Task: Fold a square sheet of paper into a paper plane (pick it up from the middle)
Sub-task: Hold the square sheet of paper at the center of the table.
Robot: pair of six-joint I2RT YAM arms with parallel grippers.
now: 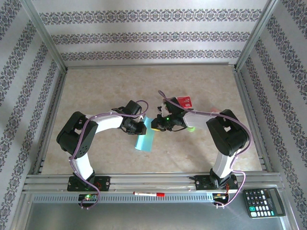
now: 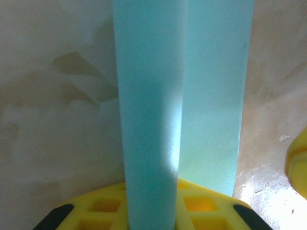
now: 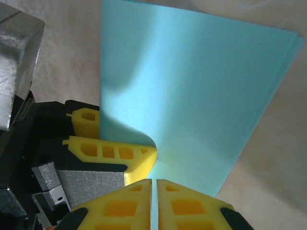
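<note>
We find the sheet [image 3: 192, 96] folded once in half, with two layers showing at its far edge, and lying between both pincers. The right pincer [image 3: 154, 206] has its fingers all but together by the sheet's near edge. The left pincer [image 1: 141, 128], just beside it, is part open around the paper, which stands upright between its fingers. No nose folds or wings show, so we judge the task to be at an early stage, with most of the folding left. Beneath the pincers lies a beige marbled table [image 1: 96, 86]. A red packet [image 1: 184, 101] sits just beyond the right pincer, and a calculator [image 1: 264, 202] lies well to the near side of it. Patterned walls [image 1: 153, 36] enclose the cell.
</note>
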